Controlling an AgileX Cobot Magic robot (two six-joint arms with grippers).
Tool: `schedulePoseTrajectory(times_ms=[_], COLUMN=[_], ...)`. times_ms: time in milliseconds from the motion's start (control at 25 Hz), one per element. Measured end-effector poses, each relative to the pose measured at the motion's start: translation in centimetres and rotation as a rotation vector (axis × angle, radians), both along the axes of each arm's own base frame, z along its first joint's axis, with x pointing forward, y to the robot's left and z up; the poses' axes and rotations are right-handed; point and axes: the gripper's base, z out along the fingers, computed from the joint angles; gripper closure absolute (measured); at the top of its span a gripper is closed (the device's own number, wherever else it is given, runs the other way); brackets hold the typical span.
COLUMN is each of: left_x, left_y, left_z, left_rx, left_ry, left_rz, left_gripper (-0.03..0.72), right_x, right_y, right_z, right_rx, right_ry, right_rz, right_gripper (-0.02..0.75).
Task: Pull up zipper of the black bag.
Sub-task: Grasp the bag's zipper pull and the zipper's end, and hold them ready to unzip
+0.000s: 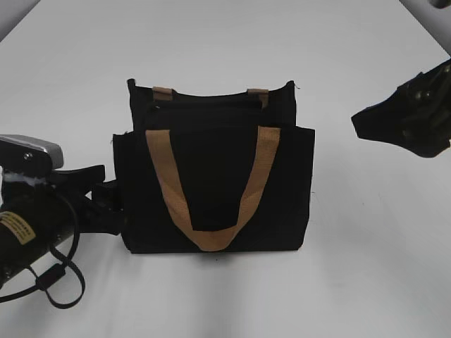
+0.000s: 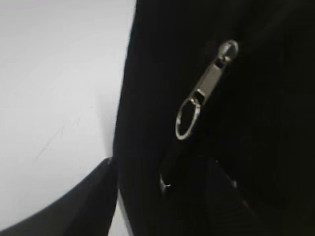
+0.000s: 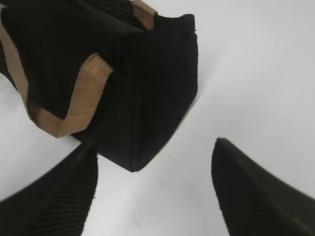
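The black bag point(image 1: 218, 176) stands upright mid-table with two tan handles; it also shows in the right wrist view point(image 3: 147, 73). The zipper's grey metal pull tab point(image 2: 204, 91), with a ring at its lower end, lies on the bag's dark fabric point(image 2: 266, 123) in the left wrist view. It does not show in the exterior view. My left gripper point(image 1: 106, 193) is open against the bag's left side; its fingers point(image 2: 162, 196) spread just below the tab, not touching it. My right gripper point(image 1: 366, 120) is open and empty, off to the bag's right, with the bag's lower corner ahead of its fingers point(image 3: 155, 196).
The white table point(image 1: 366, 267) surrounds the bag on all sides. A black cable loop point(image 1: 56, 282) hangs from the left arm near the front edge.
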Motion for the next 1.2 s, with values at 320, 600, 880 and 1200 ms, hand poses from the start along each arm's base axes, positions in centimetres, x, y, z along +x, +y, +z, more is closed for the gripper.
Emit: schedulePoseTrajectory(times_ms=[320, 600, 880, 1200], left_x=[0.8, 3.2, 3.5, 3.4], left_y=[-1.2, -2.8, -2.7, -2.1], left_z=[-1.2, -0.9, -1.2, -1.5], left_rx=[0.007, 0.015, 0.031, 0.032], left_ry=[-0.004, 0.018, 0.063, 0.102], left_rz=[-0.069, -0.081, -0.054, 0.013], left_gripper=[0.253, 0.283, 0.512, 0.675], right_x=[0.0, 0.0, -0.1, -1.3], right_y=[0.0, 0.0, 0.1, 3.7], right_z=[0.0, 0.0, 0.0, 0.4], right_rx=[-0.001, -0.001, -0.007, -0.067], right_ry=[0.003, 0.003, -0.001, -0.147], right_rz=[0.001, 0.001, 0.011, 0.259], right_gripper=[0.181, 0.181, 0.181, 0.181])
